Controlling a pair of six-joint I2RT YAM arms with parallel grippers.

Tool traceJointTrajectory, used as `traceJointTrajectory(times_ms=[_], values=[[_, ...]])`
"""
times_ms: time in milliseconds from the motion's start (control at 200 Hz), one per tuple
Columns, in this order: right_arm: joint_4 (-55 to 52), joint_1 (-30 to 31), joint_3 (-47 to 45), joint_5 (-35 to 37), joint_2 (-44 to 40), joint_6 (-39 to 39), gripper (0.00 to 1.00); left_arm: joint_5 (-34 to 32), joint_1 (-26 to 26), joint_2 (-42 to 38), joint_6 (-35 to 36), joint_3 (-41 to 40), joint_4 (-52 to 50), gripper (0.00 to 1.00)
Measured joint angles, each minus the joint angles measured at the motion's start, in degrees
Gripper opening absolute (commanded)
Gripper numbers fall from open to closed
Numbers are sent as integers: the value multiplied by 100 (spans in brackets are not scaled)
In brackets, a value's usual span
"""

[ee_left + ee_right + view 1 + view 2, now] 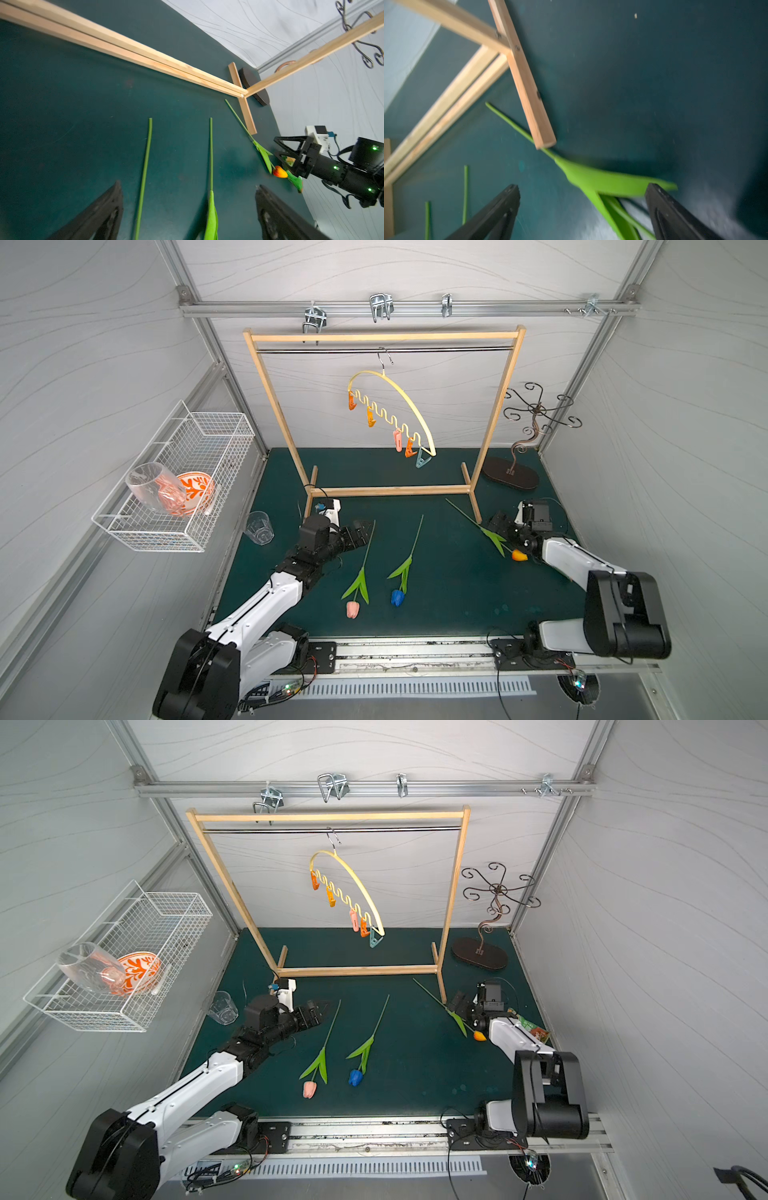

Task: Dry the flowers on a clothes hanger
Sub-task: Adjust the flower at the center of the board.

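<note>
Three flowers lie flat on the green mat: a pink tulip point(352, 609) point(309, 1089), a blue tulip point(397, 597) point(355, 1077) and an orange tulip point(518, 556) point(479, 1036). The pale yellow clothes hanger point(411, 405) point(361, 886) hangs tilted from the rack's rod, with small pins along its wavy bar and nothing clipped on. My left gripper point(363, 531) point(189, 185) is open, low beside the upper end of the pink tulip's stem point(143, 166). My right gripper point(498, 522) point(582, 186) is open over the orange tulip's leaves point(602, 182).
The wooden rack point(384, 337) stands across the back. Its right foot point(529, 93) lies over the orange tulip's stem. A dark scrolled stand point(536, 410) is at back right. A clear tumbler point(258, 527) sits at the mat's left edge, below a wire basket point(199, 448) on the wall.
</note>
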Motion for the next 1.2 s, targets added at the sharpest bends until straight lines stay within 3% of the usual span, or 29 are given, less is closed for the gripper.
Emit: traceJointTrajectory(times_ms=[150, 345, 510, 710, 845, 965, 1080, 1200], values=[[94, 28, 179, -319, 227, -2, 99, -708, 9, -59, -485, -109, -522, 100], [68, 485, 173, -533, 573, -26, 99, -828, 24, -59, -702, -111, -605, 100], [-94, 1257, 68, -498, 354, -52, 99, -846, 22, -212, -767, -201, -562, 100], [-654, 2402, -26, -42, -616, -9, 96, -874, 22, -498, -822, -297, -520, 100], [-962, 2444, 520, 485, -435, -293, 71, -918, 22, -586, -872, -345, -490, 100], [-1318, 2356, 1685, 511, 745, -855, 34, -1104, 24, -597, -1086, -413, -476, 100], [-1659, 2312, 2693, 409, 1912, -1364, 34, -1259, 22, -595, -1346, -592, -382, 100], [-2002, 2293, 3067, 341, 2444, -1738, 34, -1279, 24, -588, -1486, -726, -328, 100]])
